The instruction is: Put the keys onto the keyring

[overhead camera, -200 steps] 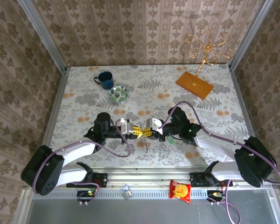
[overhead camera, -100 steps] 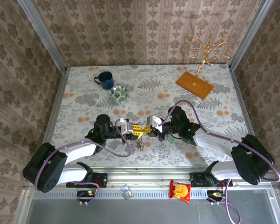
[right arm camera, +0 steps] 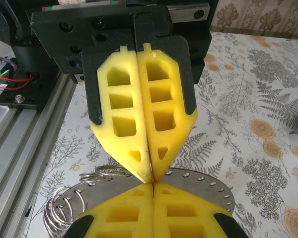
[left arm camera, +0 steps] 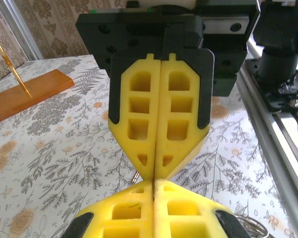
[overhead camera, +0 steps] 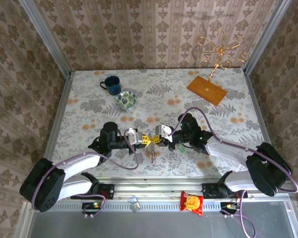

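Left tool (overhead camera: 145,139) and right tool (overhead camera: 156,140) meet tip to tip near the front edge of the tabletop (overhead camera: 84,106), each with its yellow fingers pressed together. Whether both pinch something thin between them I cannot tell, because the seams look closed all the way down.

The keyring (right arm camera: 204,190) is held up off the tabletop just under the meeting point, a grey band dotted with small holes. Beside it sits a bunch of thin wire loops (right arm camera: 59,214). The overhead camera gives only a small metal cluster just in front of the tips, and I cannot pick out the keys or their coloured tags there.

The step in hand looks like working a key onto the ring with both arms. It would go best with one tool held steady as an anchor while the other makes small, slow moves along the ring's line. The tips are crowded, so any sideways push risks knocking the ring away or jamming one fingertip against the other. The grip is worth confirming before anything is lifted higher.

From the right wrist, the ring's holes, the loops and the left tool's tip (right arm camera: 150,174) over them are plain. From the left wrist, the right tool (left arm camera: 154,173) blocks nearly all of that, leaving a sliver of metal at the lower right. The overhead view alone places the work against the whole tabletop.
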Controlling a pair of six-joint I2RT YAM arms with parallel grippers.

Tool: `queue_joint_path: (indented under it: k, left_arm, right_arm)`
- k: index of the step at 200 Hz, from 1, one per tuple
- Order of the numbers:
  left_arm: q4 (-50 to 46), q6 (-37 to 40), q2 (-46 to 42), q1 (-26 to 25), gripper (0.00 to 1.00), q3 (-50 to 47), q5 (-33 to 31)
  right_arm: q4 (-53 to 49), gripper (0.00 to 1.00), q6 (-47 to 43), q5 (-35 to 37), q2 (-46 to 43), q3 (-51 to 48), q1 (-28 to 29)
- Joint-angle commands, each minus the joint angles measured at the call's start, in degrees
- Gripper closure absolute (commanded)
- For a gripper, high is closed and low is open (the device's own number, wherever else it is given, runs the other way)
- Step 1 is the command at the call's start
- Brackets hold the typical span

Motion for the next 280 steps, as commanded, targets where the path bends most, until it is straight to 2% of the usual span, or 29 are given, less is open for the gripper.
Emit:
queue_joint_path:
  k: [1, 17, 29, 40, 81, 155, 186, 216, 237, 241, 249, 255, 262, 280]
  left_arm:
    - [-4.8, 2.23, -0.25, -0.33, 1.0, 1.13, -2.61]
    - [-3.67, 1.56, -0.48, -0.34, 1.0, 0.71, -2.5]
    - [-2.09, 0.6, -0.74, -0.34, 1.0, 0.11, -2.52]
    - [-0.2, -0.4, -1.11, -0.34, 1.0, -0.59, -2.62]
    - [6.18, -2.8, -0.5, -0.32, 1.0, -2.2, -0.94]
    - [11.11, -4.19, 1.32, -0.32, 1.0, -2.92, 1.85]
    - [12.85, -4.8, 2.11, -0.29, 1.0, -2.92, 2.61]
    - [13.56, -5.02, 2.64, -0.34, 1.0, -2.92, 2.77]
    - [13.41, -4.8, 2.66, -0.29, 1.0, -2.96, 1.8]
    - [13.37, -4.91, 2.53, -0.31, 0.94, -3.0, 1.15]
    - [13.06, -5.02, 1.91, -0.34, 0.75, -3.24, -0.37]
    - [12.3, -4.94, 1.1, -0.25, 0.66, -3.42, -1.56]
    - [10.5, -4.33, -0.11, -0.2, 0.63, -3.32, -2.63]
    - [0.43, -1.02, -4.27, -0.07, 0.62, -1.7, -4.37]
  right_arm:
    - [0.43, 1.0, -1.44, -3.23, 0.05, 1.33, 0.64]
    - [0.08, 1.0, -1.1, -2.33, -0.21, 1.38, 0.66]
    - [-0.1, 0.84, -0.43, -1.69, -0.46, 1.13, 0.45]
    - [0.31, 0.77, 0.02, -1.78, -0.61, 0.44, 0.19]
    - [3.08, 0.75, 2.29, -2.48, 0.68, -0.53, 0.15]
    - [2.96, 0.77, 1.91, -0.99, 2.5, 0.38, 0.12]
    - [5.29, 0.84, 3.61, -2.47, 2.94, 0.87, 0.09]
    - [7.35, 1.0, 4.77, -3.07, 4.7, 1.36, 0.1]
    - [7.15, 1.0, 4.71, -3.54, 4.45, 1.46, 0.06]
    - [6.98, 1.0, 4.5, -3.54, 4.27, 1.42, 0.08]
    - [6.48, 1.0, 4.07, -3.4, 4.04, 1.23, -0.08]
    - [5.78, 1.0, 3.62, -3.13, 3.74, 1.19, -0.17]
    - [4.57, 1.0, 2.58, -2.97, 3.69, 1.28, -0.18]
    - [0.87, 1.0, -0.09, -2.57, 3.68, 1.8, -0.33]
